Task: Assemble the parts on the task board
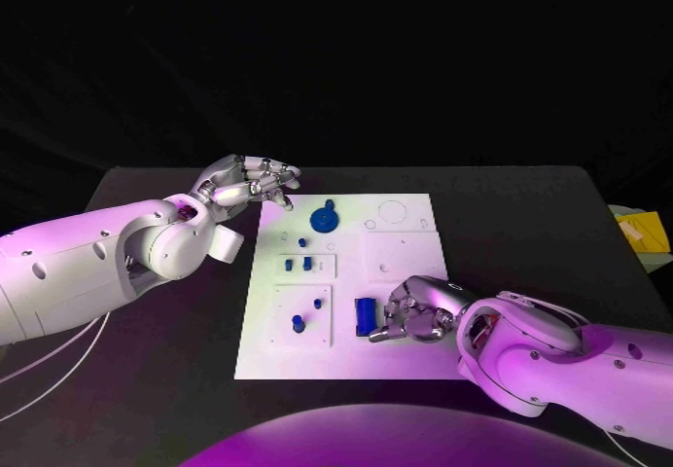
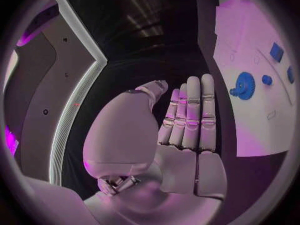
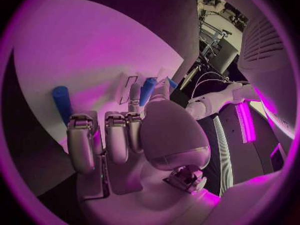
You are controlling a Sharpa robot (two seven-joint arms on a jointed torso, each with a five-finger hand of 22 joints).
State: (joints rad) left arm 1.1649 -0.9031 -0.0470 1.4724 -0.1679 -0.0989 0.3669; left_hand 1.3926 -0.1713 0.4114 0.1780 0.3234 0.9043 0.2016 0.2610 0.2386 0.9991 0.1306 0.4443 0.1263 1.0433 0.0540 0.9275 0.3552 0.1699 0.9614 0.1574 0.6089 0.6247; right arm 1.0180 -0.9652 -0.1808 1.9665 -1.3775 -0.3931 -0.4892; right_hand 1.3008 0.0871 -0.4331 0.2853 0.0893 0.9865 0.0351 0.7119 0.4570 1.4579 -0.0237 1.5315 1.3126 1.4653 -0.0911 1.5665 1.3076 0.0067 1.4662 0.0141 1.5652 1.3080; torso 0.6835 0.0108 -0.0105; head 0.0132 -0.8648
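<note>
On the black counter (image 1: 533,209) the white task board (image 1: 407,255) lies mid-frame, where the right hand (image 1: 409,309) curls onto a blue cylindrical part (image 1: 365,313) at lower centre, though whether it grips is unclear, while the left hand (image 1: 253,182), fingers extended and empty, hovers upper left near the blue gear (image 1: 324,218).

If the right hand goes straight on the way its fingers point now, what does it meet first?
Probably the blue bar lying on the board: the right hand points at it, fingertips beside it. Whether they touch it already is unclear.
</note>
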